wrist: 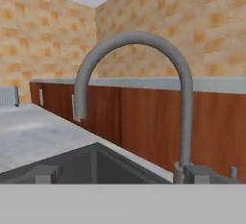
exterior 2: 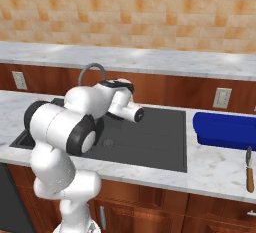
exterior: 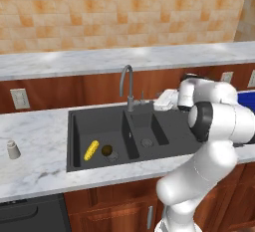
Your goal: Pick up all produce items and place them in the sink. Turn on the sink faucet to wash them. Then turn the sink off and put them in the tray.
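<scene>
**Desk:** What does the kitchen frame show?

**Photographer:** A dark double-basin sink (exterior: pixel 149 126) sits in a marble table (exterior: pixel 35 136) below an orange tiled wall. The yellow corn cob (exterior: pixel 91 150) lies on the floor of the wide basin, tilted, and the dark round fruit (exterior: pixel 106 150) sits just beside it, close to that basin's round drain. The narrower basin has its own drain showing.

**Desk:** And the faucet?

**Photographer:** The grey gooseneck faucet (exterior: pixel 128 84) stands at the back rim of the sink, about where the two basins meet, its arch curving over toward the wide basin. From the hand camera the faucet (wrist: pixel 139 88) stands near, arch overhead, base at lower right. No water is visible at the spout.

**Desk:** Where is the arm?

**Photographer:** The white arm bends over the sink's narrower side, its hand just beside the faucet. The pincer (exterior: pixel 166 100) stands at its widest and holds nothing; the produce lies well apart from it, down in the wide basin.

**Desk:** The tray?

**Photographer:** The deep-blue tray (exterior 2: pixel 225 129) rests on the table beside the sink, on the narrower basin's side. A wooden-handled utensil (exterior 2: pixel 249 171) lies on the table near it, toward the front edge. A small grey-white shaker (exterior: pixel 13 150) stands on the table on the sink's far side, beyond the wide basin.
</scene>
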You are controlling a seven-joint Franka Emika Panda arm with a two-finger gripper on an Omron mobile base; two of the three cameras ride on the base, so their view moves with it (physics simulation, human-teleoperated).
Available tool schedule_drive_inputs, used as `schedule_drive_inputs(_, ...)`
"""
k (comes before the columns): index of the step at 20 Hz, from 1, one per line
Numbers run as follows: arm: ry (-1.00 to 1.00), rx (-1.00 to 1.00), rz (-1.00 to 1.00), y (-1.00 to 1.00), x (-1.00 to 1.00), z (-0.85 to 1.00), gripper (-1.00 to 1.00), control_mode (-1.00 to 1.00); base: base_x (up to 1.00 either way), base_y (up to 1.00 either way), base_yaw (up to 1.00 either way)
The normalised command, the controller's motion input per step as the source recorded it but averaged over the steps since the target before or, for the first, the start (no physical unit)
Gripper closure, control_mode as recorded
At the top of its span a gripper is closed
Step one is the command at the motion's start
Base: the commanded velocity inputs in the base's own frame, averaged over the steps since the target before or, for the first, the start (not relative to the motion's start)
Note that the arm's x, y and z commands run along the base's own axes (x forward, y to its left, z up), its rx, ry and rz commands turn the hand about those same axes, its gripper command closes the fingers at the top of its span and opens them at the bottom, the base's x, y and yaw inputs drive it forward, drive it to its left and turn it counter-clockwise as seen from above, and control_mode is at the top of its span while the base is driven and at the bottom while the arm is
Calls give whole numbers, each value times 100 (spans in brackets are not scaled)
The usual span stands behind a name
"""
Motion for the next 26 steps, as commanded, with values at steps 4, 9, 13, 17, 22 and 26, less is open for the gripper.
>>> schedule_drive_inputs(4,3,16,0,-28,66,-33,-100,-100,0,0,0)
schedule_drive_inputs(9,1,3,0,0,76,-32,-100,-100,0,0,0)
schedule_drive_inputs(13,0,0,0,3,72,-12,-100,-100,0,0,0)
schedule_drive_inputs(17,0,0,0,33,41,-9,-100,-100,0,0,0)
schedule_drive_inputs(22,3,0,-1,26,47,-8,-100,-100,0,0,0)
schedule_drive_inputs(26,4,5,-6,-6,64,-8,-100,-100,0,0,0)
